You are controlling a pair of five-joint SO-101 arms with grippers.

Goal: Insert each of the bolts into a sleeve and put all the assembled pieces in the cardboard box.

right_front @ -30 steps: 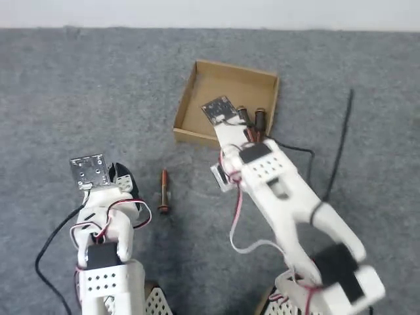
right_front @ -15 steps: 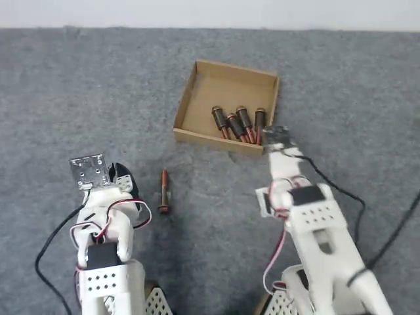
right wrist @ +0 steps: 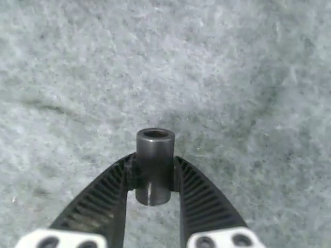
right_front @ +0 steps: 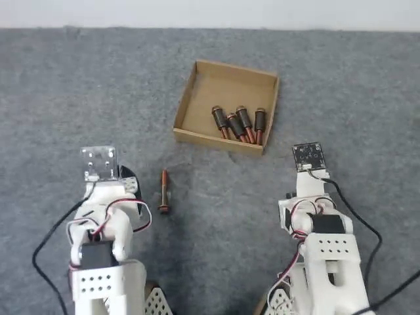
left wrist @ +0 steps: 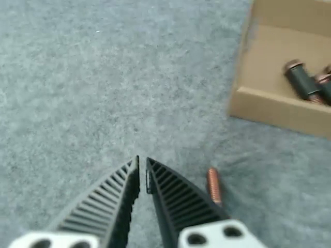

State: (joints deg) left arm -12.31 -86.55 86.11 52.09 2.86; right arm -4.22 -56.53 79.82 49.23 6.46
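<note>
Cardboard box (right_front: 207, 88), four assembled pieces (right_front: 236, 125) inside

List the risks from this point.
1. The sleeve is held only by the tips of the right jaws; it may tilt or slip when the bolt is pushed in.
2. That bolt lies flat on the carpet beside the shut left jaws; a grasp could roll it away.

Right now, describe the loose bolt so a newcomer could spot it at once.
Find the shallow brown cardboard box on the grey carpet. Outside it, off its near left corner, lies a slim copper-coloured metal bolt. Unlike the four dark-sleeved pieces in the box, it lies alone and unsleeved.
</note>
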